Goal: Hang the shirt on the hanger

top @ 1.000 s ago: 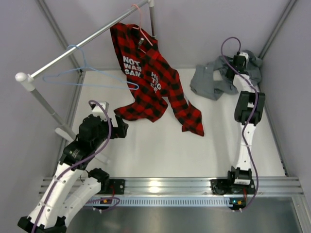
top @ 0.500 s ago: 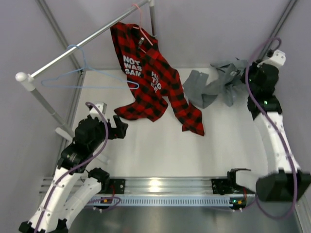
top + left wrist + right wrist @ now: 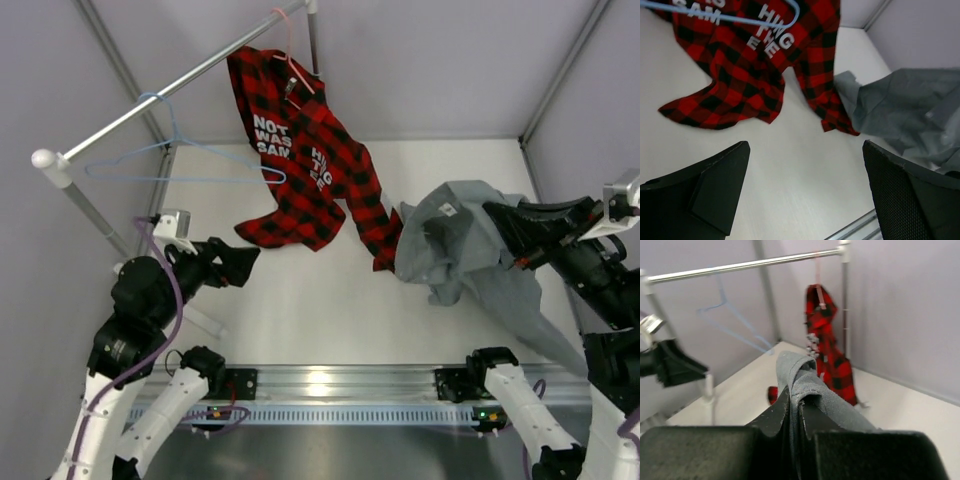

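Item 1, rail [image 3: 200, 70]: a metal bar slanting across the far left corner, carried on a post at its near end

Item 2, hanger [image 3: 190, 180]: light blue and thin, hooked over the rail with nothing on it. In the top view its right tip overlaps the plaid shirt [image 3: 310, 170]

Item 3, my left gripper [image 3: 243, 266]: high over the left side of the table [image 3: 300, 320], pointing right toward the plaid shirt. Its fingers [image 3: 715, 185] are spread wide, and my wrist view shows only bare white table between them

Item 4, plaid shirt: red and black with white lettering, hung on a pink hanger [image 3: 818, 285] at the far end of the rail. Its lower part lies pooled on the table

Item 5, shirt [image 3: 460, 240]: grey, lifted off the table right of centre and well apart from the hanger. It is bunched at the top with a small label showing, and the rest drapes down toward the near right corner. Its left edge comes just beside the plaid hem; I cannot tell whether the two touch

Item 6, my right gripper [image 3: 497, 228]: at the far right, pointing left, fingers pressed together on a fold of the shirt. In my wrist view the cloth rises from between them in a twisted ridge
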